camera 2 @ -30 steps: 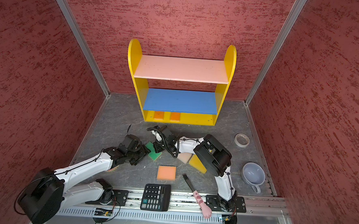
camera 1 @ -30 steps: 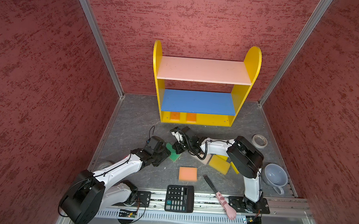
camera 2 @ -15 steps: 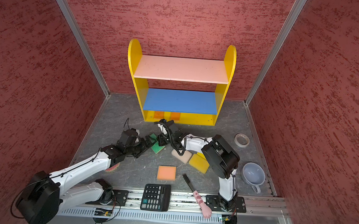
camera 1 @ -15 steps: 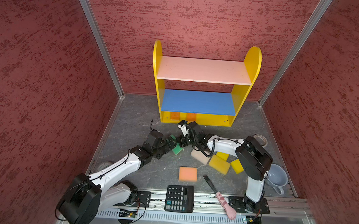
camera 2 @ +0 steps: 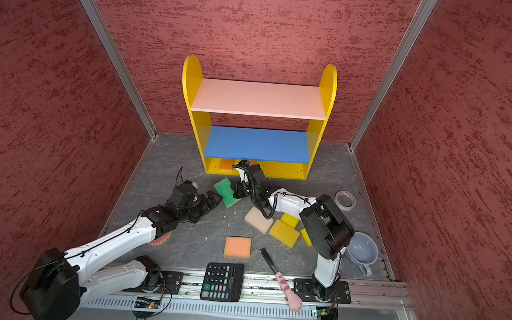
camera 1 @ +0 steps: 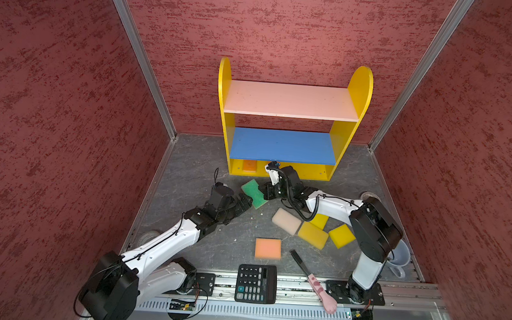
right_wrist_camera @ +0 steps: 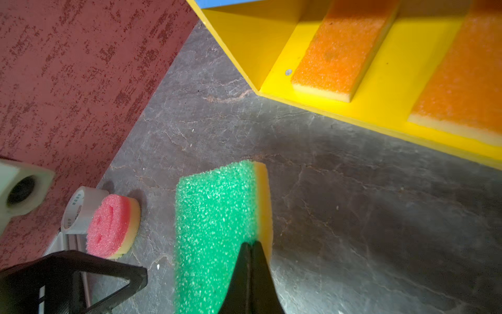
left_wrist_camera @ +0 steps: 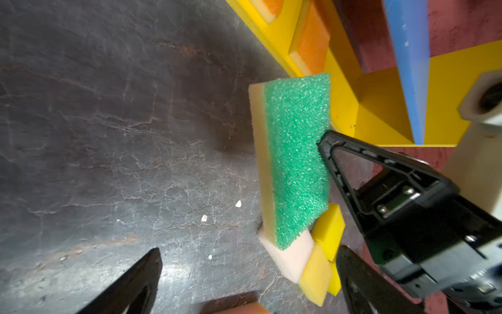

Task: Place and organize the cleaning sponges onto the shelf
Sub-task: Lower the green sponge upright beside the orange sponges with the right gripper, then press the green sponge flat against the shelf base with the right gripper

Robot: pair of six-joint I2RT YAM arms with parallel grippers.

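We find the green sponge [camera 1: 253,192] mid-frame in both top views, just below the shelf [camera 1: 225,111], pinched at its edge by our right hand [camera 1: 264,195], we judge for carrying to the bottom board [camera 1: 308,173], while our left hand [camera 1: 246,203] gapes wide and empty beside it.

Green-topped sponge [camera 1: 253,192] aloft before shelf [camera 1: 355,90] with two orange sponges [right_wrist_camera: 342,51].
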